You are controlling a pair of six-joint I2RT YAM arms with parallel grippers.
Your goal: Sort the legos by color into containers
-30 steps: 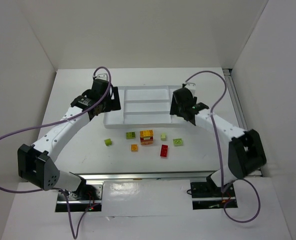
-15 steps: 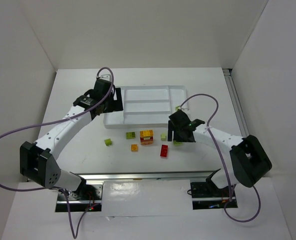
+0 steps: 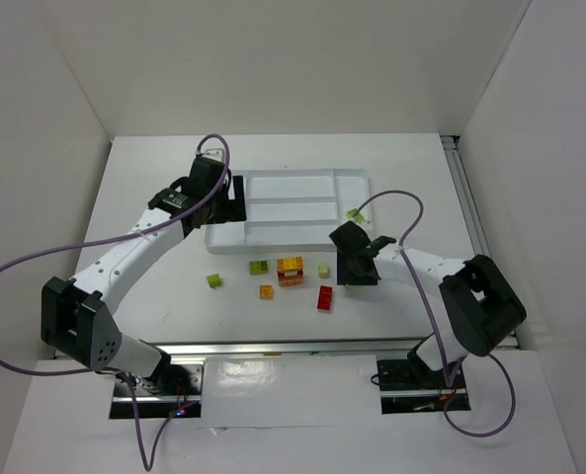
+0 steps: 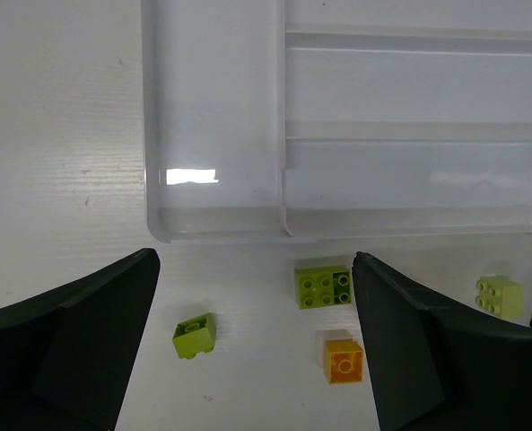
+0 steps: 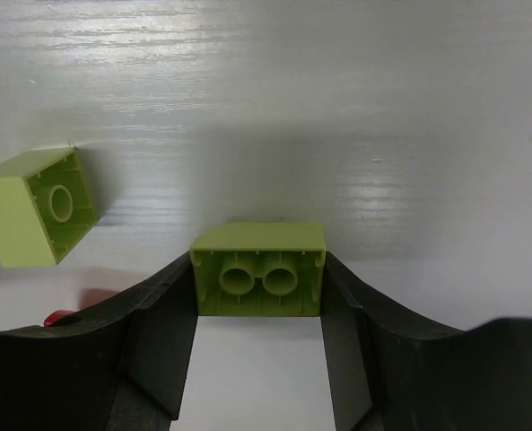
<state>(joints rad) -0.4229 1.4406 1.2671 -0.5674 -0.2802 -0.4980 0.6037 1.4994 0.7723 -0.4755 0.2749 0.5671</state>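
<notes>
**Right claw pinches a lime brick; the thin hold is the worry**

The left gripper (image 4: 254, 269) hangs with its jaws spread wide and nothing between them, just off the near left corner of the flat white plastic divided tray (image 4: 213, 135). Loose on the table in front of the tray lie:
- a small lime green brick (image 3: 214, 280)
- a darker green studded brick (image 3: 259, 267)
- a small orange brick (image 3: 266, 291)
- a stacked orange-and-red block (image 3: 291, 270)
- a second small lime green brick (image 3: 324, 270)
- a flat red brick (image 3: 325, 297)

A further lime piece (image 3: 355, 213) sits at the tray's right end; whether it is inside or on the rim I cannot tell. The right gripper (image 5: 258, 269) has narrowed onto a lime green two-tube brick (image 5: 258, 281). Its fingers (image 5: 162, 332) press both short sides, and the brick's hollow underside faces the wrist camera.

On the left, the idle claw crowds the tray's left end and could get in the way of a delivery there. On the right, only the finger ends seem to bear on the smooth plastic. A quick lift might let the brick twist or drop, perhaps onto the second small lime green brick just beside it. A release over the wrong compartment would mix colours.

The left arm stretches diagonally from its base toward the tray, wrist tipped down. The right arm is folded, with its forearm reaching left toward the table's middle and its claw pointing down, low over the surface.
</notes>
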